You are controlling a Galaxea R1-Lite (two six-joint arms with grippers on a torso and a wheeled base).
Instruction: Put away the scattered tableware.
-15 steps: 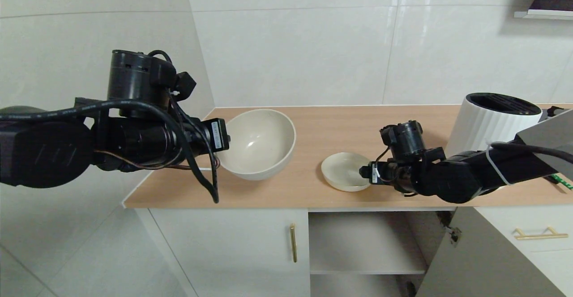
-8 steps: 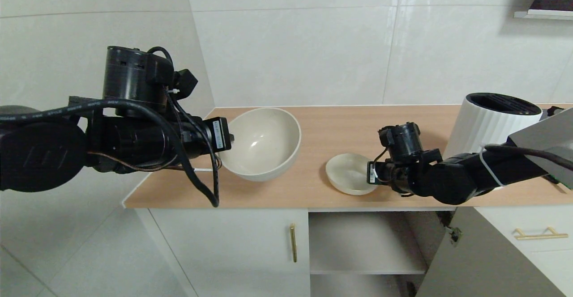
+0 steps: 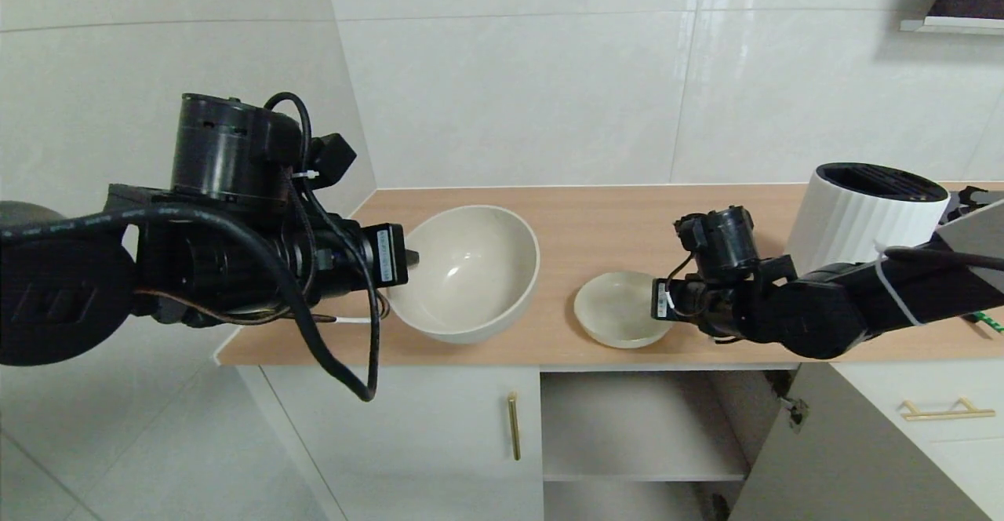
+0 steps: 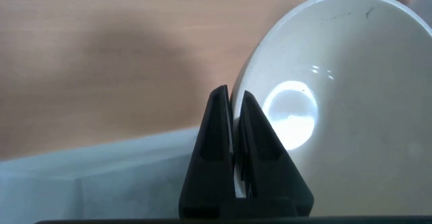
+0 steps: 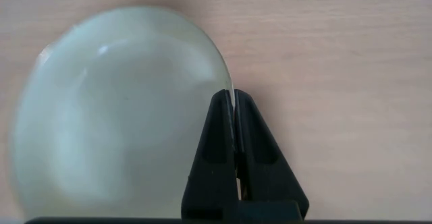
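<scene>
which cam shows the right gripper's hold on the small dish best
The right wrist view: up close, the right gripper pinches the small dish by its rim. The head view shows the whole dish, but the pinch is too small to judge. The left wrist view looks at the large bowl.

Left gripper [image 3: 412, 258], clamped on the rim of the large bowl [image 3: 471, 270], shifts right and toward the front, so the bowl now sits closer to the counter's [image 3: 596, 223] front edge, its opening turned more upward. Right gripper [image 3: 657, 305], open before, now pinches the small dish [image 3: 620, 309] by its rim. The dish stays roughly where it was.
</scene>
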